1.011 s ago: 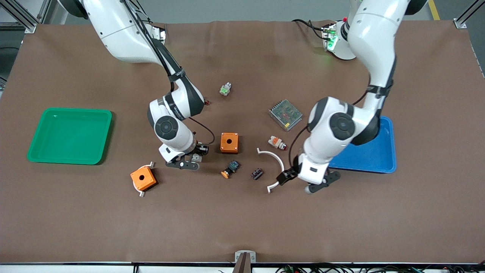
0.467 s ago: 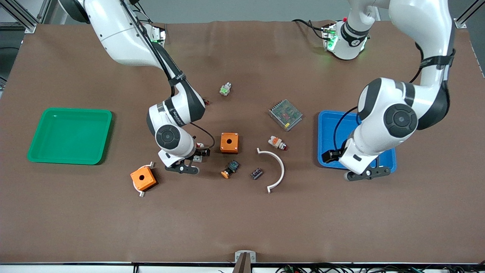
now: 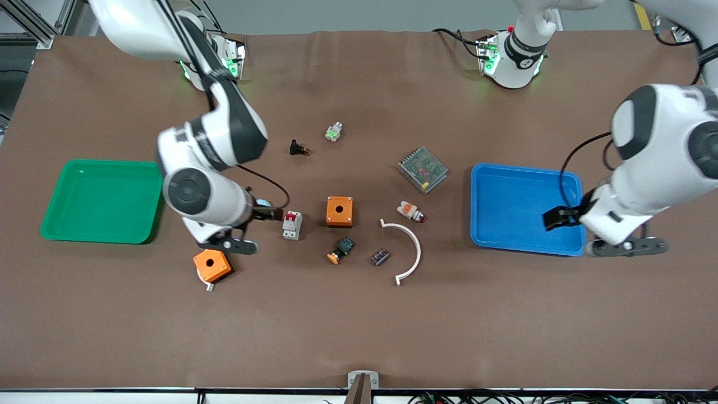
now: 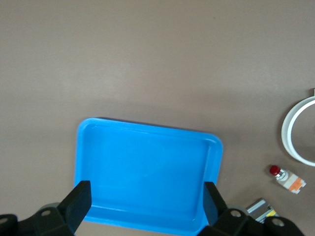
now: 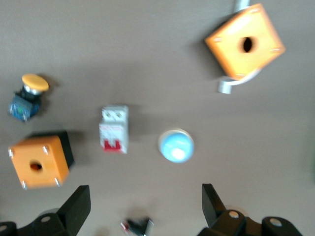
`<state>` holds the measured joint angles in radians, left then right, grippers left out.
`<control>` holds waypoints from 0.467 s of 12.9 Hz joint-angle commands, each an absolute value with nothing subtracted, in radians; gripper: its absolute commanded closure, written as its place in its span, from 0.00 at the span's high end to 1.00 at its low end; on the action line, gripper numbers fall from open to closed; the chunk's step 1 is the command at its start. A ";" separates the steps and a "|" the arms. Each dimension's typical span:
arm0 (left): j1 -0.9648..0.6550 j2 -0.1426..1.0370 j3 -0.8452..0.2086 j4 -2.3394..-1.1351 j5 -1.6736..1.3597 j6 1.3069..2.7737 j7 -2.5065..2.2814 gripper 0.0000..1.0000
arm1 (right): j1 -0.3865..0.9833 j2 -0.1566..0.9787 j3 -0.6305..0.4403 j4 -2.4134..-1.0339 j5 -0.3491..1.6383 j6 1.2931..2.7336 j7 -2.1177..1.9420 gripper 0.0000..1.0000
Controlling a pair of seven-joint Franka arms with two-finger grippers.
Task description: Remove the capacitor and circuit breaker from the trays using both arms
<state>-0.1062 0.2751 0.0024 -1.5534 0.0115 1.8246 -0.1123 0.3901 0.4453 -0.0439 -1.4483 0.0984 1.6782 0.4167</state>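
The breaker (image 3: 291, 224), a white-grey block with a red switch, lies free on the brown table beside an orange box (image 3: 339, 211). It also shows in the right wrist view (image 5: 114, 129). The capacitor (image 3: 380, 257), a tiny dark block, lies nearer the front camera, beside the white arc (image 3: 408, 249). It shows in neither wrist view. My right gripper (image 3: 227, 244) is open and empty, up between the breaker and the second orange box (image 3: 211, 265); its jaws stand wide apart (image 5: 145, 201). My left gripper (image 3: 626, 247) is open and empty over the blue tray's (image 3: 524, 209) end corner (image 4: 146, 201).
A green tray (image 3: 104, 199) sits at the right arm's end. On the table lie a black-and-blue button with orange cap (image 3: 340, 251), a white-and-orange part (image 3: 410, 211), a metal mesh box (image 3: 423, 169), a black red-tipped part (image 3: 299, 148) and a green-white part (image 3: 333, 132). A pale-blue round spot (image 5: 175, 145) shows beside the breaker.
The right gripper has moved off the breaker toward the green tray, leaving it free on the table. The left arm has swung from beside the white arc across the blue tray.
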 commanded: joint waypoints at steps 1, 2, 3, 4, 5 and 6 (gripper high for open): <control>-0.072 0.174 -0.008 -1.572 0.023 1.737 -0.060 1.00 | 0.264 0.217 -0.035 -1.604 0.098 1.621 0.280 1.00; -0.063 0.157 -0.009 -1.563 0.021 1.721 -0.081 1.00 | 0.221 0.137 -0.035 -1.682 0.078 1.632 0.223 1.00; -0.061 0.153 -0.008 -1.531 0.025 1.701 -0.065 1.00 | 0.201 0.080 -0.035 -1.736 0.049 1.649 0.188 1.00; -0.061 0.158 -0.008 -1.485 0.026 1.663 -0.043 1.00 | 0.196 0.022 -0.035 -1.791 -0.006 1.672 0.175 1.00; -0.061 0.164 -0.008 -1.438 0.026 1.632 -0.010 1.00 | 0.195 -0.027 -0.035 -1.830 -0.049 1.696 0.172 1.00; -0.060 0.175 -0.006 -1.412 0.026 1.602 0.017 1.00 | 0.178 -0.061 -0.035 -1.844 -0.055 1.704 0.172 1.00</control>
<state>-0.0676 0.1496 0.0018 -1.4851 0.0115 1.6634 -0.0316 0.1897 0.0464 -0.0538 -1.7325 -0.0146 1.6521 0.1726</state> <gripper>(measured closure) 0.000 0.000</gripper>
